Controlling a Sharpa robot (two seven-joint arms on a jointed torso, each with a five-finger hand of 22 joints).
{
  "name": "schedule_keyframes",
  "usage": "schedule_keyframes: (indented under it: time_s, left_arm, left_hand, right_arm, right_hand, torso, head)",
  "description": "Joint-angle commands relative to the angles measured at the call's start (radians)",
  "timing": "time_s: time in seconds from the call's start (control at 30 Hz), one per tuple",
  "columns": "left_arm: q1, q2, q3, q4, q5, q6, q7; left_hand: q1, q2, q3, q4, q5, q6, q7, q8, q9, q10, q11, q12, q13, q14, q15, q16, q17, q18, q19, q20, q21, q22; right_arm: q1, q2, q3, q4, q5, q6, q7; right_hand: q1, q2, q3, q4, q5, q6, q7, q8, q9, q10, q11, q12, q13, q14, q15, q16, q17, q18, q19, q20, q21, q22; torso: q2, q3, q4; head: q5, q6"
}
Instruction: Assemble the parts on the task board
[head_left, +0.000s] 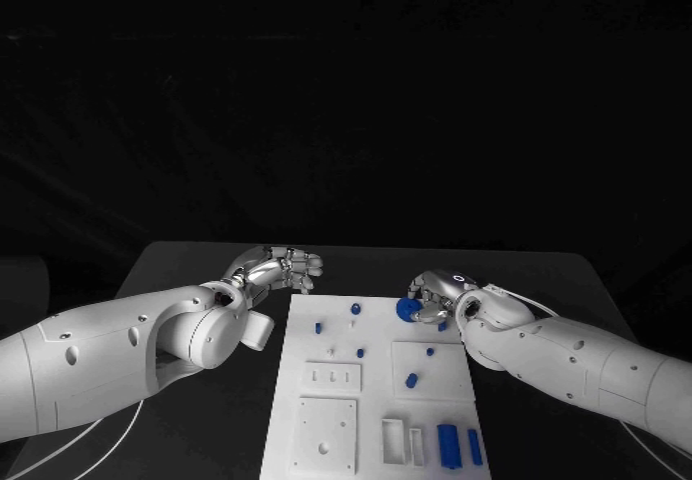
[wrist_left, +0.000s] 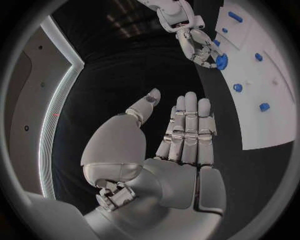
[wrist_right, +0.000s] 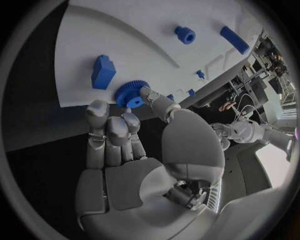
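Observation:
The white task board (head_left: 378, 400) lies in the middle of the black table. At its far right corner my right hand (head_left: 444, 294) pinches a blue gear (head_left: 410, 309) between thumb and fingers. In the right wrist view the gear (wrist_right: 131, 93) sits at the board's edge beside a blue block (wrist_right: 103, 71); whether it touches the board I cannot tell. My left hand (head_left: 278, 267) hovers over the table just off the board's far left corner. It holds nothing, and its fingers (wrist_left: 188, 125) are stretched out with the thumb apart. The left wrist view also shows the right hand (wrist_left: 195, 44) with the gear (wrist_left: 221, 61).
Several small blue pegs stand on the board's far half, among them one (head_left: 355, 307) near the far edge and one (head_left: 413, 379) at mid-right. Two blue bars (head_left: 449, 445) lie beside empty slots at the near right. White recessed plates (head_left: 325, 430) fill the near left.

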Motion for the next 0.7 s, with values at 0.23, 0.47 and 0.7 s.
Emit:
schedule_keyframes:
  time_s: [0.23, 0.47, 0.7]
  left_arm:
    - [0.001, -0.003, 0.001, 0.010, -0.008, 0.015, 0.007]
    - [0.001, -0.003, 0.001, 0.012, -0.009, 0.015, 0.005]
    - [0.001, -0.003, 0.001, 0.013, -0.009, 0.015, 0.005]
  left_hand:
    - [-0.008, -0.005, 0.006, 0.002, 0.002, -0.003, 0.003, -0.007, 0.002, -0.001, 0.004, -0.006, 0.002, -0.007, 0.002, 0.005, 0.001, 0.012, -0.007, -0.001, 0.003, 0.018]
    - [-0.007, -0.005, 0.006, 0.002, 0.002, -0.002, 0.003, -0.007, 0.002, -0.001, 0.004, -0.007, 0.003, -0.007, 0.002, 0.005, 0.001, 0.012, -0.007, -0.001, 0.004, 0.018]
    - [-0.007, -0.005, 0.006, 0.002, 0.002, -0.002, 0.003, -0.007, 0.002, -0.001, 0.004, -0.007, 0.003, -0.008, 0.002, 0.005, 0.001, 0.012, -0.007, -0.001, 0.004, 0.017]
  right_arm:
    - [-0.003, 0.012, -0.003, -0.014, -0.005, 0.038, 0.002]
    - [-0.006, 0.018, -0.007, -0.023, -0.039, 0.053, -0.011]
    - [-0.011, 0.017, -0.013, -0.027, -0.097, 0.089, -0.034]
  right_hand:
    - [-0.008, 0.008, -0.002, 0.009, -0.010, 0.008, 0.005, -0.002, 0.000, -0.017, 0.005, 0.007, -0.003, -0.007, -0.003, -0.001, 0.005, 0.064, -0.006, -0.005, 0.010, 0.023]
    - [-0.010, 0.013, -0.003, 0.010, -0.020, 0.019, 0.001, 0.004, 0.003, -0.017, 0.001, 0.010, -0.006, -0.006, -0.006, -0.003, 0.010, 0.064, -0.009, -0.006, 0.016, 0.022]
    - [0.004, 0.027, 0.025, 0.015, -0.038, 0.051, -0.011, 0.021, 0.010, -0.016, -0.010, 0.013, -0.010, -0.005, -0.016, -0.009, 0.018, 0.064, -0.014, -0.006, 0.023, 0.021]
  torso:
    - [0.000, 0.0013, -0.0006]
    - [-0.001, 0.0007, 0.0009]
    - [-0.002, 0.0011, -0.0009]
  head:
    - [0.002, -0.005]
    - [0.001, -0.010]
    - [0.002, -0.014]
